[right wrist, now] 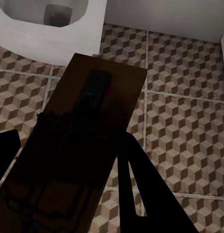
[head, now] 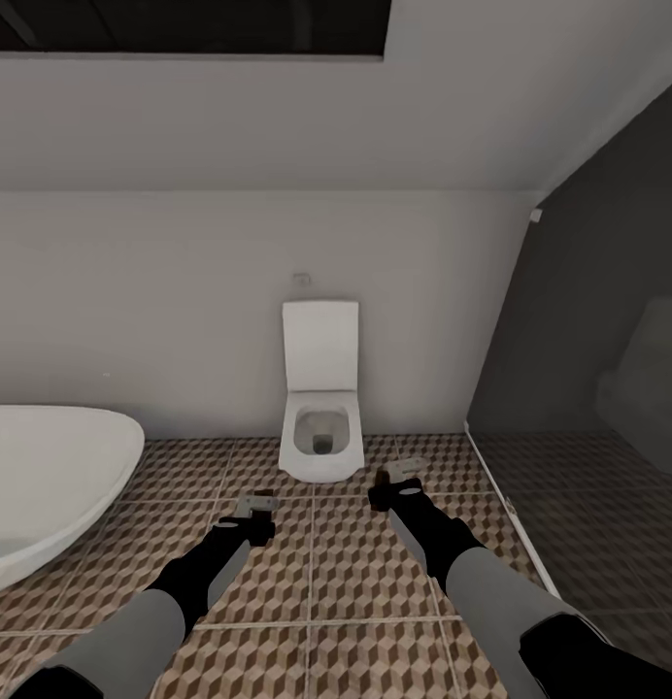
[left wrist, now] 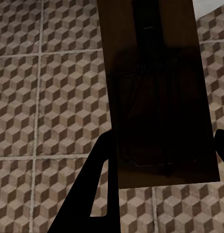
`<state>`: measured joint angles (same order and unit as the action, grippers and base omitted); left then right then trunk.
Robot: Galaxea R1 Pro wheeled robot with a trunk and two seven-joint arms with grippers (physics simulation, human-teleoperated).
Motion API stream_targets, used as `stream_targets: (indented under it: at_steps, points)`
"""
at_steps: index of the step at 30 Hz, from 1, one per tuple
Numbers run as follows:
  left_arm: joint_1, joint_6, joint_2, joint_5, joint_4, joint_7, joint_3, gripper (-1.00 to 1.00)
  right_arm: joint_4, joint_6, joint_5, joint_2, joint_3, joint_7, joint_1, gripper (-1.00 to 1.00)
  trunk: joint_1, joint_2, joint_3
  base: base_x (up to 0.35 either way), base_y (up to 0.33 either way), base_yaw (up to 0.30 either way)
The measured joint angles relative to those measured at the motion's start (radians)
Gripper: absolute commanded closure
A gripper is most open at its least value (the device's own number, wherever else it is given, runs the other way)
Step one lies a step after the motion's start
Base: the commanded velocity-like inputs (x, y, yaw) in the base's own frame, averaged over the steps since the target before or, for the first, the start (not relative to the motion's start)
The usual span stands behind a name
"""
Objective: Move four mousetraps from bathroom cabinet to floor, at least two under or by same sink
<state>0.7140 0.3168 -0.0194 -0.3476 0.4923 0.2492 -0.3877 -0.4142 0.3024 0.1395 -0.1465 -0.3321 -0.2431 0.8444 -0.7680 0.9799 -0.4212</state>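
Both arms reach forward over the bathroom floor [head: 326,582], whose tiles carry a brown, beige and white cube print. In the head view the left hand [head: 259,515] sits at about 7 o'clock from the picture's centre, and the right hand [head: 399,482] at about 5 o'clock.

In the left wrist view, a mousetrap [left wrist: 158,97] lies between the two dark fingers [left wrist: 87,189] of the left hand [left wrist: 163,160]. It is a flat brown board with a dark metal bar and spring on its face, and it juts out past the fingertips over the tiles. The fingers press against its two long edges, so the left hand is clamped on it.

In the right wrist view, a second mousetrap [right wrist: 77,155] sits the same way in the right hand [right wrist: 68,160]. Its dark board reaches out beyond the fingers [right wrist: 141,194] toward the toilet. The fingers stand on either side of the board and appear to grip it.

In the head view a white toilet [head: 320,408] with its lid up stands against the white wall at 12 o'clock from the hands. A white bathtub [head: 45,485] curves in at 9 o'clock. A dark glass panel [head: 588,388] closes off the side at 3 o'clock.
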Motion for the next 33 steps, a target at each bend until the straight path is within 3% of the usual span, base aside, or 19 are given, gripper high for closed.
stream_targets:
  at_steps: [33]
  points:
    - [0.000, 0.000, -0.002, 0.000, 0.000, 0.000, -0.002, 1.00, 0.023, 0.001, 0.001, -0.002, -0.001, -0.001, 0.000, 1.00, -0.127, 0.231, -0.104, 0.000, 0.000, 0.000]
